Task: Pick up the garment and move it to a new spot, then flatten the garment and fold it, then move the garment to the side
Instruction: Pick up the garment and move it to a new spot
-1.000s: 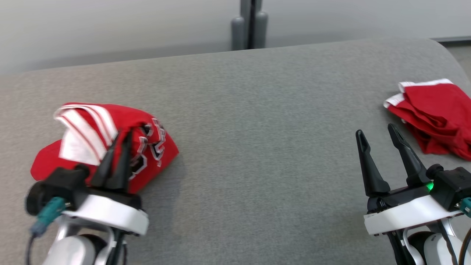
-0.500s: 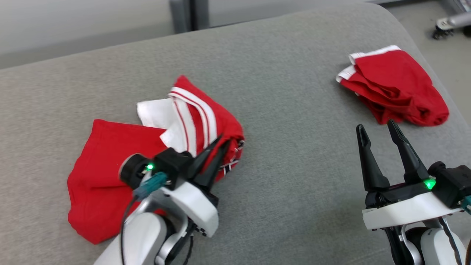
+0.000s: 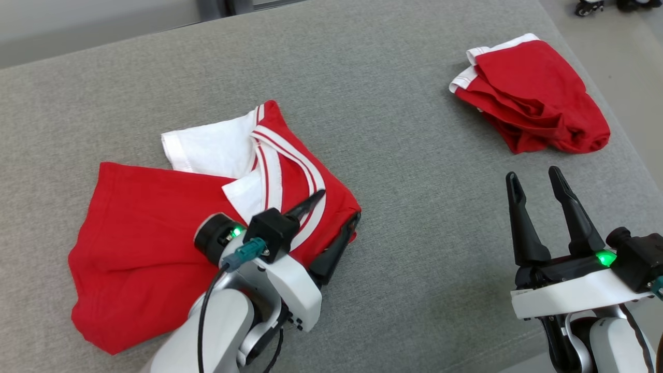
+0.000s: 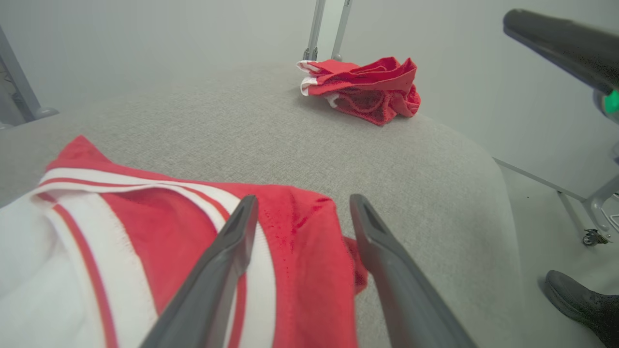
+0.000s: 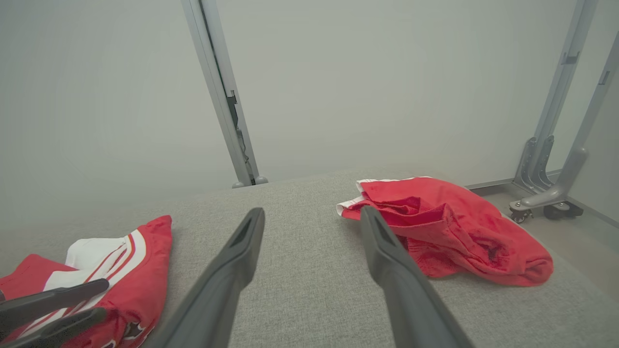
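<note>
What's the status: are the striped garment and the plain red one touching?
Apart. The head view shows bare grey surface between the striped garment and the plain garment.

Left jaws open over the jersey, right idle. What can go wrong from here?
The left gripper, open, straddles the jersey at its bunched right edge; pulling away may snag and drag it.
The jersey lies folded over itself, white panel up; flattening one-armed could bunch it more.
The other red garment sits near the grey surface's right edge; a right gripper sweep might push it off.
</note>
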Controlling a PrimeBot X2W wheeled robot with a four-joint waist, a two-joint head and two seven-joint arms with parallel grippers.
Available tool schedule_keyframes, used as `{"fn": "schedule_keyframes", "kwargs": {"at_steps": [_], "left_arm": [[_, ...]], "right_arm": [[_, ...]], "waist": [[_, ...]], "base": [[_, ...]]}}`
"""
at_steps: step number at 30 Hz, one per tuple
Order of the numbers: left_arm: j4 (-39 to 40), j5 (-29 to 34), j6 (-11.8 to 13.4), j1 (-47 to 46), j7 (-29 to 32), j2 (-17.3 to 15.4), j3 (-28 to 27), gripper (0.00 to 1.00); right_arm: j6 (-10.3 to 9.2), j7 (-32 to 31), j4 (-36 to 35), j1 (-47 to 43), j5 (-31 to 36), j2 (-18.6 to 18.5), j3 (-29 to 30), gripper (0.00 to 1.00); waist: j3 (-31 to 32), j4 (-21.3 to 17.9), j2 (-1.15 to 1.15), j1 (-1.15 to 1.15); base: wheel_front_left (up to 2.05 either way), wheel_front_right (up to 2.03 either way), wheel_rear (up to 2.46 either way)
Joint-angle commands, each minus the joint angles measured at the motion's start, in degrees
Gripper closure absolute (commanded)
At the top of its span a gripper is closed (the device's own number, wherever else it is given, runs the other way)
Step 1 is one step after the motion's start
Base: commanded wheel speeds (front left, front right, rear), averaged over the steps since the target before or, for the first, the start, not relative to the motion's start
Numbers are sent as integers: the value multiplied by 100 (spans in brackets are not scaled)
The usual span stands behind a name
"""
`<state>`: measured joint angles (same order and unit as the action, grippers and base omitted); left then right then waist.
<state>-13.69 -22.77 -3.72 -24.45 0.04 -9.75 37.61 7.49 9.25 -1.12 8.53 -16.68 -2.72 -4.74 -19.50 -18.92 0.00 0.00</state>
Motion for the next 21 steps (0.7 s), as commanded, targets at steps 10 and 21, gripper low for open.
{"fn": "schedule_keyframes", "kwargs": {"at_steps": [10, 21], "left_arm": [[447, -235, 407, -128, -735, -204, -795, 0], [805, -720, 1009, 491, -1122, -795, -2022, 0]], "right_arm": [[2, -70, -64, 113, 207, -30, 153, 0], [2, -406, -271, -26, 447, -32, 236, 0]], "waist": [[184, 607, 0, 0], [478, 1332, 0, 0]], "base": [[0, 0, 0], [0, 0, 0]]}}
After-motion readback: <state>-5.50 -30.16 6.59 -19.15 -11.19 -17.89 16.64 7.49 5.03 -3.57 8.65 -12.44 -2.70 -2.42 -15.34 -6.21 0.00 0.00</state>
